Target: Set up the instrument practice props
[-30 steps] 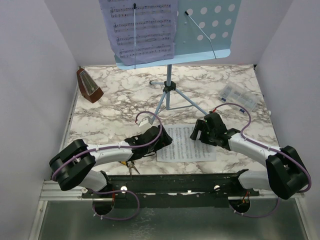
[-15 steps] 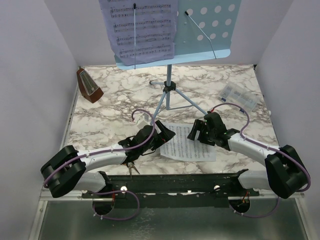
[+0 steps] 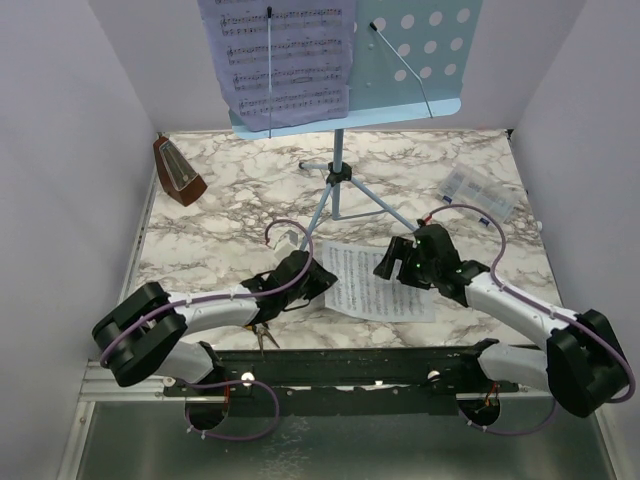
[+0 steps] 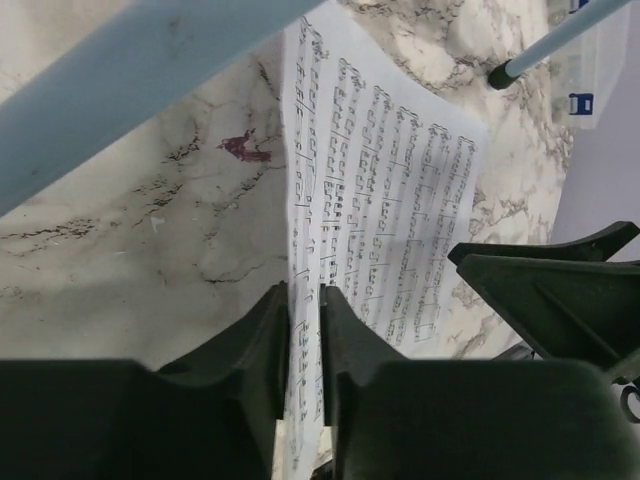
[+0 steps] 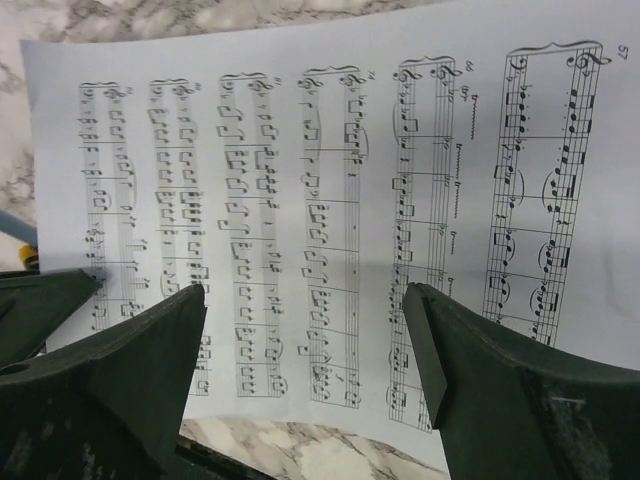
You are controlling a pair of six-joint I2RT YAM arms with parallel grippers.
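A pale printed sheet of music point(image 3: 375, 285) lies on the marble table in front of the arms. My left gripper point(image 3: 320, 279) is shut on its left edge, and in the left wrist view the paper point(image 4: 390, 190) stands pinched between the jaws of that gripper point(image 4: 303, 318). My right gripper point(image 3: 394, 262) hovers open over the sheet's right part, the staves point(image 5: 330, 150) showing between the spread jaws of this gripper point(image 5: 305, 335). The light blue music stand point(image 3: 420, 60) stands at the back with another sheet point(image 3: 285, 55) on its desk. The brown metronome point(image 3: 180, 172) sits at the far left.
A clear plastic box point(image 3: 478, 192) lies at the right rear. Yellow-handled pliers point(image 3: 262, 336) poke out under the left arm near the front edge. The stand's tripod legs point(image 3: 365, 205) spread over the table just behind the loose sheet. White walls enclose three sides.
The left gripper has gone from wide open to shut on the sheet's left edge, and the sheet has shifted and tilted slightly. The right arm has moved a little.
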